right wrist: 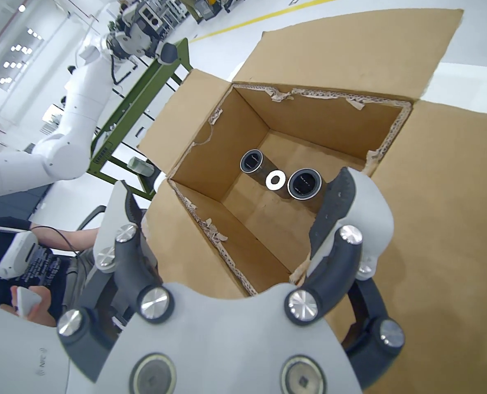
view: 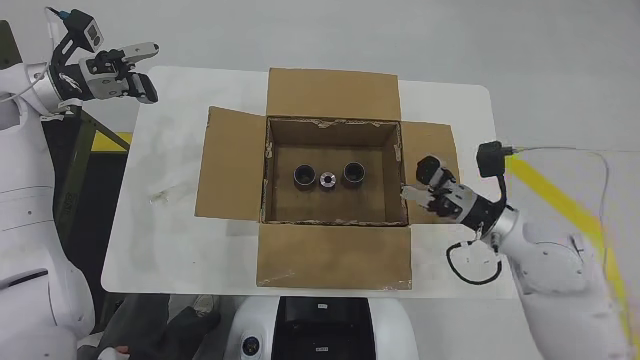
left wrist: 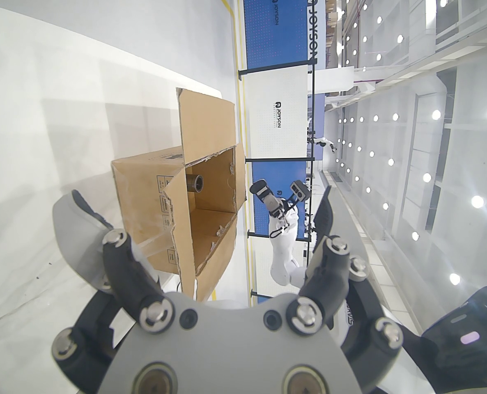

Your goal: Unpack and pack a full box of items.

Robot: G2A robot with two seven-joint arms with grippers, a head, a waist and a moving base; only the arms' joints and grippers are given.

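The open cardboard box (view: 233, 163) stands mid-table with all flaps folded out. On its floor sit a dark cylinder (view: 305, 175), a small silver ring (view: 328, 178) and a second dark cylinder (view: 354, 172) in a row. My right gripper (view: 417, 182) hovers open over the box's right flap, by the rim; its wrist view looks down at the cylinders (right wrist: 251, 161) (right wrist: 305, 184) and the ring (right wrist: 275, 179) past the open gripper (right wrist: 235, 198). My left gripper (view: 150, 68) is open and empty beyond the table's far left corner, facing the box (left wrist: 145, 190).
The white table (view: 170, 220) has bare surface left of the box and a narrow strip on the right. A green metal frame (right wrist: 145, 83) stands off the table's left side.
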